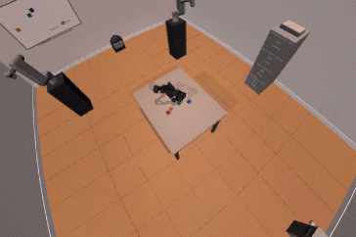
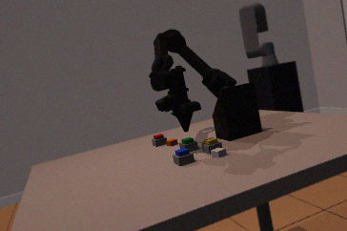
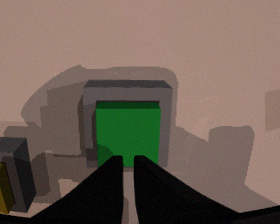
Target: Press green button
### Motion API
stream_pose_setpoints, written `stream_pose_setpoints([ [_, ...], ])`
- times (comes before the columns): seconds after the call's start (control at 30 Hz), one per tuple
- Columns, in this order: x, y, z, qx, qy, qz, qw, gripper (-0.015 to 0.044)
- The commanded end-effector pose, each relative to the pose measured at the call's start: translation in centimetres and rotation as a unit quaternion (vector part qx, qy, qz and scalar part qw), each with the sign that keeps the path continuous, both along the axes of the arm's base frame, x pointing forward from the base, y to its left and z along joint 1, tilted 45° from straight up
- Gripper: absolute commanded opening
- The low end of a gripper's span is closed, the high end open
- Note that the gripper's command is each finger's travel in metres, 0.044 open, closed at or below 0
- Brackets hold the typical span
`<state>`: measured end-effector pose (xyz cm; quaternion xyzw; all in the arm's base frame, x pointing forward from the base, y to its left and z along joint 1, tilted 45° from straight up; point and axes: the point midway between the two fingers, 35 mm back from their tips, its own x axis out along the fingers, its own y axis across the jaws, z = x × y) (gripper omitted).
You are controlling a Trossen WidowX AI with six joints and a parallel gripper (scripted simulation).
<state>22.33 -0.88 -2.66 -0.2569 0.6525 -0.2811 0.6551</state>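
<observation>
The green button (image 2: pixel 188 140) (image 3: pixel 128 131) sits on a grey base on the table. Its cap stands up out of the base. My gripper (image 2: pixel 186 130) (image 3: pixel 128 165) is shut with nothing between its fingers and points straight down. In the exterior view the fingertips are a little above the green button, with a gap between them and the cap. In the wrist view the fingertips overlap the near edge of the green cap. In the top view the arm hides part of this area.
A yellow button (image 2: pixel 211 141) (image 3: pixel 0 188) stands beside the green one. A blue button (image 2: pixel 182 153) (image 1: pixel 189 101), a red button (image 2: pixel 158 136) (image 1: pixel 168 112), an orange block (image 2: pixel 172 142) (image 1: pixel 171 109) and a white block (image 2: pixel 218 152) are also on the table (image 2: pixel 95 179).
</observation>
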Motion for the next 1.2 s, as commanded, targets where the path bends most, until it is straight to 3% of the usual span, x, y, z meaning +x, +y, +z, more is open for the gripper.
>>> stream_pose_setpoints([
  [0.0, 0.1, -0.2, -0.1, -0.002, -0.001, 0.003, 1.000, 0.0020],
  [1.17, 0.0, -2.5, -2.3, -0.003, -0.001, 0.002, 1.000, 0.0020],
])
